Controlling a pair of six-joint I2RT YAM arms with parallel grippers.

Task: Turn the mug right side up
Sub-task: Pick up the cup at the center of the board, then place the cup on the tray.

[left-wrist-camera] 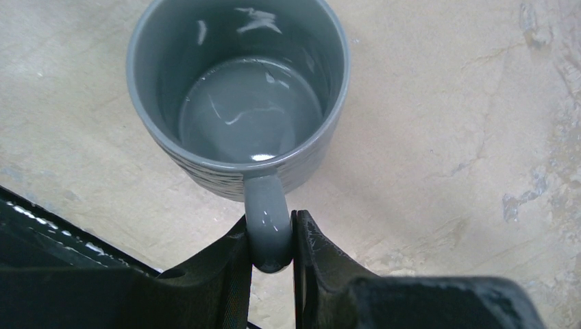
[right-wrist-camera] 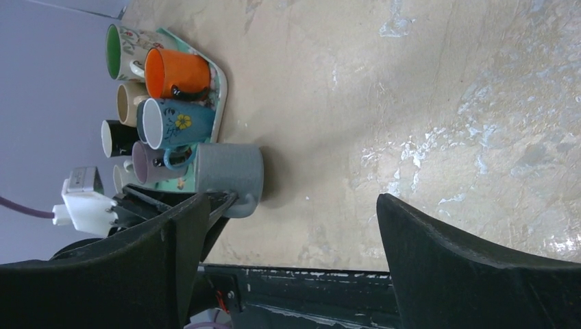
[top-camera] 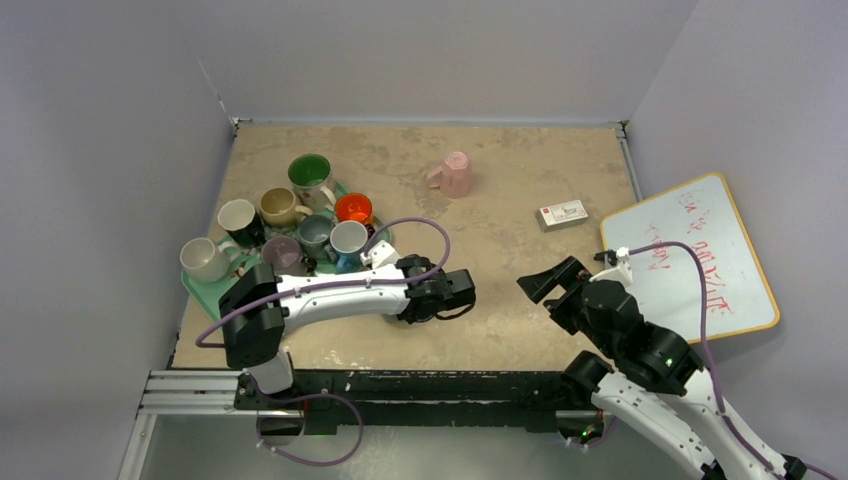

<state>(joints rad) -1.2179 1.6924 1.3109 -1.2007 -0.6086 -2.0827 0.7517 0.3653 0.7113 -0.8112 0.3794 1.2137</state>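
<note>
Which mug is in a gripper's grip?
The grey mug, upright above the table beside the tray, its handle pinched by the left gripper; no other mug is held.

Log, remote station: I see a green tray (top-camera: 205,295) at the left of the surface (top-camera: 500,300), crowded with upright cups, among them a green cup (top-camera: 309,172) and an orange cup (top-camera: 353,208). A small box (top-camera: 561,214) lies near a whiteboard (top-camera: 690,258) with red scribbles.

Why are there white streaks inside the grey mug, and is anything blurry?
Left wrist: the streaks are light glare on the glossy inside of the grey mug; the left gripper near the lens looks dark. Right wrist: scene appears tipped sideways, the right gripper looming black. Top external: even light, soft shadows on the table, nothing badly blurred.
</note>
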